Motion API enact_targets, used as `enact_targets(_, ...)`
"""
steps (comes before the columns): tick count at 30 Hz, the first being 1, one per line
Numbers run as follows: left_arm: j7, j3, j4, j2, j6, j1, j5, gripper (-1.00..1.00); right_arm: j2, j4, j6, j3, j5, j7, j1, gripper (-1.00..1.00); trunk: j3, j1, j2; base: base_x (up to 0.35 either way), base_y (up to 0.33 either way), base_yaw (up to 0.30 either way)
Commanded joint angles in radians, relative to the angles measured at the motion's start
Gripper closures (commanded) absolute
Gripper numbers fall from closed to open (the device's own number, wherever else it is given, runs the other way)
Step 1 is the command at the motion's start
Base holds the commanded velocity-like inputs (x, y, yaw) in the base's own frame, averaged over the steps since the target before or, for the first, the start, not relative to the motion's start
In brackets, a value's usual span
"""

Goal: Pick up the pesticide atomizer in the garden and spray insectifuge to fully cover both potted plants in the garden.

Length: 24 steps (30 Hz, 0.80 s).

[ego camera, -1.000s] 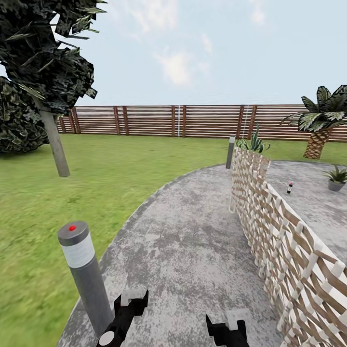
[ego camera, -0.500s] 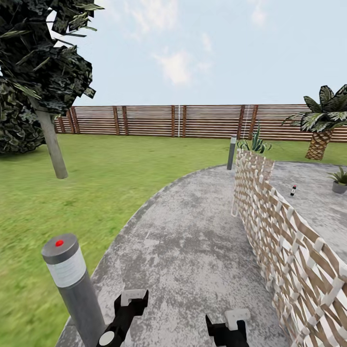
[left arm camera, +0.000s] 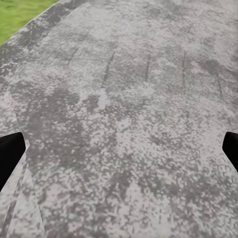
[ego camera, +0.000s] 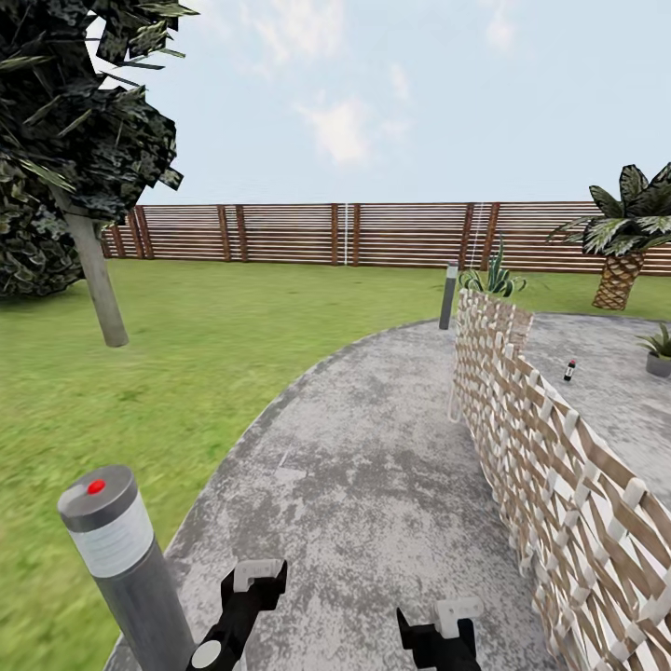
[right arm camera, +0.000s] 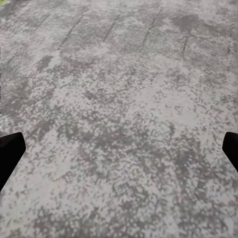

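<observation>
- The whole head view has shifted over the last second: the grey bollard lamp with the red-dotted top (ego camera: 116, 559) now sits lower and further left in the frame, and the woven wicker screen (ego camera: 550, 466) has slid slightly right. Treat this as motion of your base and camera, not of the objects.
- The small dark-green pesticide atomizer with the red top stands upright at the right of the frame, on the mottled-grey paved patio (ego camera: 373, 466) beyond the wicker screen. It has drifted only slightly in the frame; it is well apart from both hands.
- One potted plant, a low green rosette in a grey round pot (ego camera: 658, 354), is cut by the right edge, beyond the atomizer. A second plant, spiky and green, shows above the far end of the wicker screen.
- The left hand (ego camera: 244, 596) and right hand (ego camera: 445, 626) hang low at the bottom of the frame. Both wrist views show the finger tips far apart at the frame edges with bare paving between: both hands are spread wide and carry nothing.
- Judgement: you are in the approach phase. The screen lies between you and the atomizer, so expect to round its far end, near the second grey bollard lamp (ego camera: 449, 295), before any grasp.
</observation>
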Motion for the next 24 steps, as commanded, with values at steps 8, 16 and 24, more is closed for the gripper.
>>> enact_targets(8, 0.000, -0.001, 0.000, 0.000, -0.003, 0.000, 0.002, -1.00, 0.000, -0.003, 0.003, 0.000, -0.001, 0.000, 0.000, -1.00, 0.000, 0.000, 0.000, 0.001, 0.000, 0.000)
enact_targets(16, 0.000, -0.001, 0.000, 0.000, -0.003, 0.000, 0.002, -1.00, 0.000, -0.003, 0.003, 0.001, -0.001, 0.001, 0.000, -1.00, 0.005, 0.000, 0.000, 0.000, 0.000, -0.035)
enact_targets(24, 0.000, -0.001, 0.000, 0.000, -0.003, 0.000, 0.002, -1.00, 0.000, -0.003, 0.002, 0.001, -0.002, 0.003, 0.000, -1.00, 0.006, 0.000, 0.000, 0.000, 0.000, -0.036)
